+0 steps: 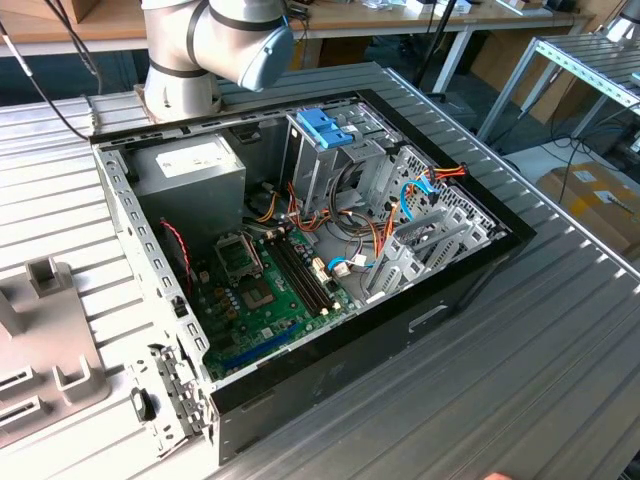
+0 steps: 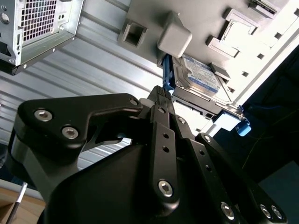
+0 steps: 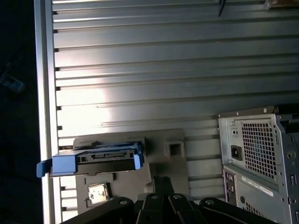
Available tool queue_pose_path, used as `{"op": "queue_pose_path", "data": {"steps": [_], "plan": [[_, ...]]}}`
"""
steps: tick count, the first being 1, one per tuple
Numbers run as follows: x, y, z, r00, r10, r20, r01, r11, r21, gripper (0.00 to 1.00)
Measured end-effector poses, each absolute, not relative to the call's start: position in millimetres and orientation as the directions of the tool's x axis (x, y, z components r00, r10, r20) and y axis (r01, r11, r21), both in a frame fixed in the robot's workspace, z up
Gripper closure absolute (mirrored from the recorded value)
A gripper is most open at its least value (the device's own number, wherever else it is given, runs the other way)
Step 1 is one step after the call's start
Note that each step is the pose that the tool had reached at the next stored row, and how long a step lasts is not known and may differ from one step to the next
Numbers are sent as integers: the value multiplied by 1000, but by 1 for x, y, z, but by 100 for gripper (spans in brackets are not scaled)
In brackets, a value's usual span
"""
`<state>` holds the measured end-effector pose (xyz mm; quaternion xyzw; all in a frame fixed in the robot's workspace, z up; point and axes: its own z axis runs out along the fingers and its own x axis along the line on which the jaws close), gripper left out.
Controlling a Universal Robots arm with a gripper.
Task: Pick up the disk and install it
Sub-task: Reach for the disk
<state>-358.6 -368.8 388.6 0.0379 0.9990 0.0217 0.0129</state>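
Ribbed metal table (image 1: 530,385), open computer case (image 1: 350,365) at centre of the exterior view, in the second wrist view we see the disk (image 2: 200,74) in a grey fixture (image 2: 175,36), gripper (image 2: 158,92) near it, closed and empty

High oblique exterior view down onto open computer case (image 1: 400,335) on ribbed counter (image 1: 520,380), both wrist views close behind the hand (image 2: 159,93), sharing disk (image 2: 198,74), grey holder (image 3: 173,149), case rear.

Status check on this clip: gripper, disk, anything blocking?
Gripper shut, empty, tips close to the disk. Disk sits in its grey holder, not picked. Nothing seen between them.
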Motion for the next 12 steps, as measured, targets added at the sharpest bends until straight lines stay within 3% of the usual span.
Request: {"op": "queue_pose_path", "data": {"steps": [12], "plan": [[-360,-368,389,-997,76,-24,75,996,44,89]]}}
